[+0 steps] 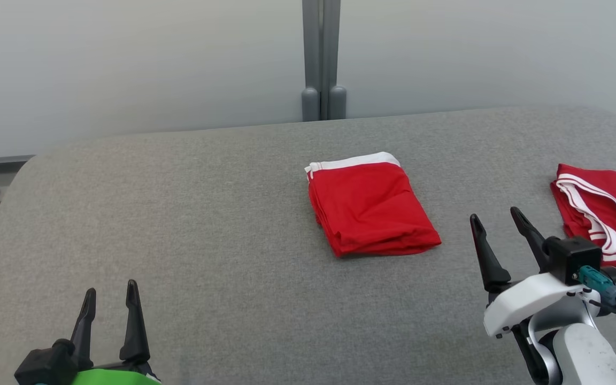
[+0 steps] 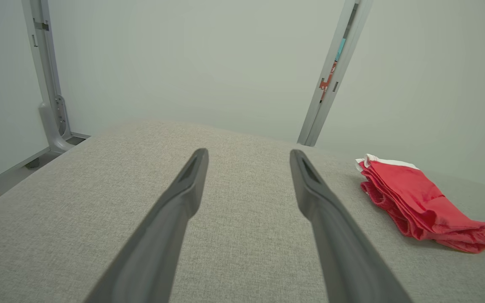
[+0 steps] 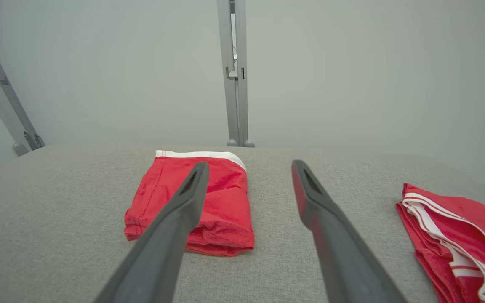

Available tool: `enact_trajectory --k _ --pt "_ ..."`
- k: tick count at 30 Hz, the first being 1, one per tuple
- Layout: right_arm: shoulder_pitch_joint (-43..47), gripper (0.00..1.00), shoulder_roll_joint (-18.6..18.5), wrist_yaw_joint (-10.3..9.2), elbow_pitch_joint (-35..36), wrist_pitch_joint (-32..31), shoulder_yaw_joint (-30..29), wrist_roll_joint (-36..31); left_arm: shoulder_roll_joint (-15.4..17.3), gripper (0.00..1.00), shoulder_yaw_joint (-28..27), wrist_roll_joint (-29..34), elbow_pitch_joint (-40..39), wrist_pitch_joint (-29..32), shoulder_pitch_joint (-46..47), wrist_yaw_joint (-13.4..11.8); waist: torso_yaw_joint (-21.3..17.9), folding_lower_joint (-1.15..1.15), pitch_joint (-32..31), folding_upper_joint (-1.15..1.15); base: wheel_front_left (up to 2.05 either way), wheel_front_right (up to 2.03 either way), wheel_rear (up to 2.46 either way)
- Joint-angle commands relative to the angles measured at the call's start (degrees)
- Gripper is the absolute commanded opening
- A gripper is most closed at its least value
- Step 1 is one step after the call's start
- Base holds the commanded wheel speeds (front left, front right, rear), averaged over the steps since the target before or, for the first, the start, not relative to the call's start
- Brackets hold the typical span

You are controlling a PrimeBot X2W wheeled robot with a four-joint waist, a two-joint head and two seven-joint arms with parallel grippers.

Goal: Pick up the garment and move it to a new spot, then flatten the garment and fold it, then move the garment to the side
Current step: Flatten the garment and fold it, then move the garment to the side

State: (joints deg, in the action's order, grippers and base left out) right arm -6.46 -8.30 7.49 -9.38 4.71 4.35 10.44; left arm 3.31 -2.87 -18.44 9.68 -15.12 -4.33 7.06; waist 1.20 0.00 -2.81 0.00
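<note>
Head view. Folded red shorts (image 1: 372, 206), white waistband at the far edge, lie flat near the centre of the grey padded tabletop (image 1: 179, 214). R gripper (image 1: 494, 214) is near the shorts' right side, not touching the cloth; fingers spread, nothing between them. L gripper (image 1: 111, 287) is at lower left, well apart from the shorts; fingers likewise spread & empty. A 2nd red garment (image 1: 602, 214) w/ white trim lies at the table's right edge, beyond the R gripper. A grey upright post (image 1: 321, 59) stands behind the table, against a pale wall (image 1: 126, 69).
</note>
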Motion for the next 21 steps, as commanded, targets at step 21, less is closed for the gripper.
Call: enact_trajectory --k 21 --pt "0.02 1.00 0.10 -0.02 -6.79 4.67 0.10 -0.36 -0.28 1.00 0.48 2.84 4.22 0.03 -0.19 0.19 -3.14 0.00 -1.71 0.00 0.00 0.00 0.00"
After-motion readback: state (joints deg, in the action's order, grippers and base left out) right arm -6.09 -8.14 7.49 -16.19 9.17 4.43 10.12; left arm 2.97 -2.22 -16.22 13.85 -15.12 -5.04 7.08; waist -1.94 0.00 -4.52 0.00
